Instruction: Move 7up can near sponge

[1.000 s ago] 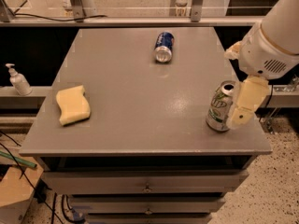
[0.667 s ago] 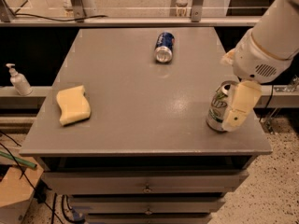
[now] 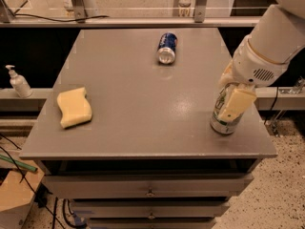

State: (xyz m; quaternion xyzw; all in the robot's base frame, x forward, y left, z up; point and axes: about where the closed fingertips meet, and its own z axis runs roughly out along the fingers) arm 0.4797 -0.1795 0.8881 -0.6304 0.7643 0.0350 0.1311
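The 7up can (image 3: 220, 121), silver-white with green markings, stands upright near the right front edge of the grey table (image 3: 143, 109). My gripper (image 3: 232, 103) hangs from the white arm coming in from the upper right. It is down at the can, and a cream-coloured part of it covers the can's upper front. The can's base rests on the table. The pale yellow sponge (image 3: 74, 107) lies flat near the table's left edge, far from the can.
A blue soda can (image 3: 167, 47) lies on its side at the back middle of the table. A soap dispenser (image 3: 19, 82) stands on a ledge to the left. Drawers sit under the table front. A rail runs along the back.
My gripper has moved left and down from beside the can's right side until it overlaps the can. The can, sponge and blue can have not moved.
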